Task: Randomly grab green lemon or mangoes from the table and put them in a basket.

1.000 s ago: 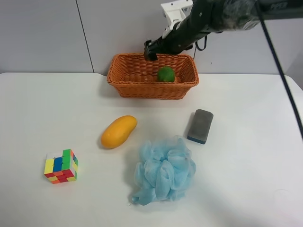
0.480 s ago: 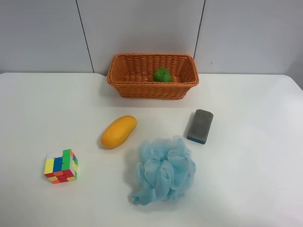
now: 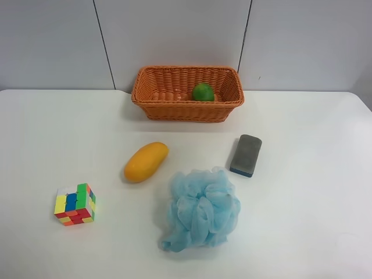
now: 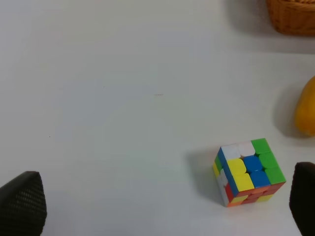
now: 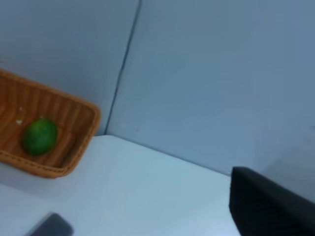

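Both arms are out of the exterior high view; the left tool (image 4: 162,196) shows in its wrist view only as two dark fingertips far apart at the frame's edges, spread wide with nothing between them, while the right tool (image 5: 270,206) appears as a single dark block in its wrist view, so I cannot tell whether it is released or clenched. No writing or label can be read on anything. A glossy dark green lemon (image 3: 203,92) lies inside the orange-brown wicker basket (image 3: 174,110), toward its right end in the exterior view, near the back wall. One smooth yellow-orange mango (image 3: 146,162) lies on the white surface (image 3: 46,133) in front of the basket, well apart from it. Near the mango sit a multicoloured puzzle cube (image 3: 75,204), a light blue mesh bath sponge (image 3: 200,209) and a grey eraser block (image 3: 246,155). Broad bare surface spreads along both side edges.
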Available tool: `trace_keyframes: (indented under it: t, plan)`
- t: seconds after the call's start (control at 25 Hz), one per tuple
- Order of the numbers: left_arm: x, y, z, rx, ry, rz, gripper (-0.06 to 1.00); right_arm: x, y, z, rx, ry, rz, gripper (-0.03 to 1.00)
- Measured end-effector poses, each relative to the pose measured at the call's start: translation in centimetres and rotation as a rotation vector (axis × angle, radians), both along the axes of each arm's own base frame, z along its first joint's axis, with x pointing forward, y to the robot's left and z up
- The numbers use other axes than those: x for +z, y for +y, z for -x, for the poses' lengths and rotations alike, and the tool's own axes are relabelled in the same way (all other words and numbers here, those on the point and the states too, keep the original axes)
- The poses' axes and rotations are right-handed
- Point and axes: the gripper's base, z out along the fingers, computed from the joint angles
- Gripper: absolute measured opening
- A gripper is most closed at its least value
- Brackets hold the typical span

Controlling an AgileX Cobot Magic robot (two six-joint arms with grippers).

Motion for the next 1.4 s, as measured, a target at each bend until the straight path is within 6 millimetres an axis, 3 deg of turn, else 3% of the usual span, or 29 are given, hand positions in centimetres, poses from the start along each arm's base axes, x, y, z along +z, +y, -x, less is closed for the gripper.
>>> trace_keyframes:
  t: [0.12, 0.32, 0.52, 0.8, 1.04, 1.4]
  plan:
    - [0.0, 0.0, 0.0, 0.0, 0.0, 0.0, 0.99, -1.6, -2.4, 5.4, -0.043, -0.065, -0.028, 0.97]
    - [0.0, 0.0, 0.0, 0.0, 0.0, 0.0, 0.99, -8.1, -4.0, 9.6, -0.097, -0.01, -0.111, 0.97]
    - [0.0, 0.0, 0.0, 0.0, 0.0, 0.0, 0.99, -16.0, -4.4, 11.0, -0.14, 0.098, -0.19, 0.97]
    - [0.0, 0.0, 0.0, 0.0, 0.0, 0.0, 0.99, -22.6, -3.4, 10.7, -0.071, 0.133, -0.263, 0.97]
    - [0.0, 0.0, 0.0, 0.0, 0.0, 0.0, 0.99, -25.5, -3.0, 10.3, -0.052, 0.165, -0.253, 0.97]
    - [0.0, 0.0, 0.0, 0.0, 0.0, 0.0, 0.99, -25.5, -2.8, 10.2, -0.032, 0.155, -0.256, 0.97]
